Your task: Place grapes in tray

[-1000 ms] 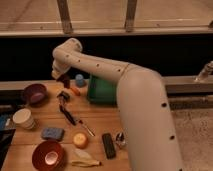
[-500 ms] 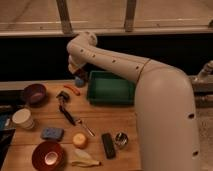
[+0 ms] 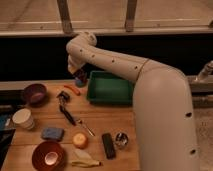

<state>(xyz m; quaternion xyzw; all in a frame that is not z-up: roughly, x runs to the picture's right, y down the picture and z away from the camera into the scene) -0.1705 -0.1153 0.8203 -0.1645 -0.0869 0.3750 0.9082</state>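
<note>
My gripper hangs at the end of the white arm, above the table's far edge and just left of the tray's left wall. It is shut on the grapes, a small dark reddish lump hanging between its fingers, lifted off the table. The tray is a green rectangular bin with raised walls at the back middle of the wooden table, and nothing shows inside it. The grapes are beside the tray's left rim, not over its inside.
A dark purple bowl sits at the back left, a small orange item and a black brush lie below the gripper. Nearer are a white cup, blue sponge, orange fruit, red bowl, black block and metal can.
The arm has risen slightly from high over the table's left side and swung right, carrying the gripper to the tray's left edge.
</note>
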